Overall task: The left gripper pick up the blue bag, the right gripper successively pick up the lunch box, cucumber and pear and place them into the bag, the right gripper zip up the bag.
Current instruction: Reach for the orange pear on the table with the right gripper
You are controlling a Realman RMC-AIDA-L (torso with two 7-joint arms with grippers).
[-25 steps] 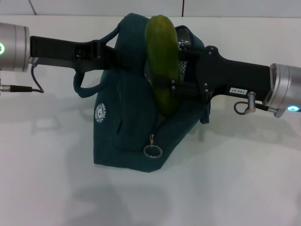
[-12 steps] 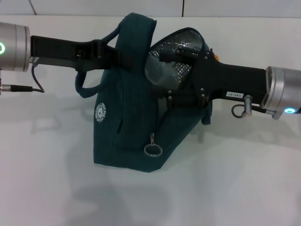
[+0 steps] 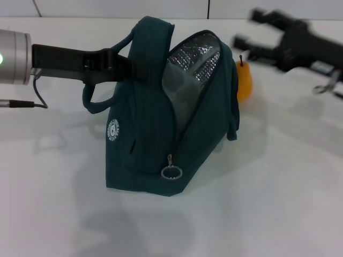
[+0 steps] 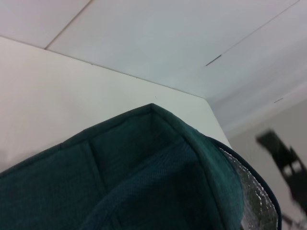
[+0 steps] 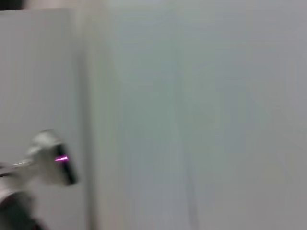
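White table (image 3: 257, 203): blue bag (image 3: 150, 139) upright, pear (image 3: 244, 80) behind.

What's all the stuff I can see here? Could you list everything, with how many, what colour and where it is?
blue bag: one, dark teal with silver foil lining, standing mid-table, unzipped at the top, held up by its side.
zip pull: one, silver ring, low on the bag's front edge.
logo: one, white and round, on the bag's side.
pear: one, orange-yellow with a dark stem, on the table behind the bag, on the robot's right side of it.
table: one, white, under everything.
cable: one, dark, below the left arm.
left gripper: one, black, clamped on the bag's side.
right gripper: one, black, fingers spread, in the air above the pear, holding nothing.
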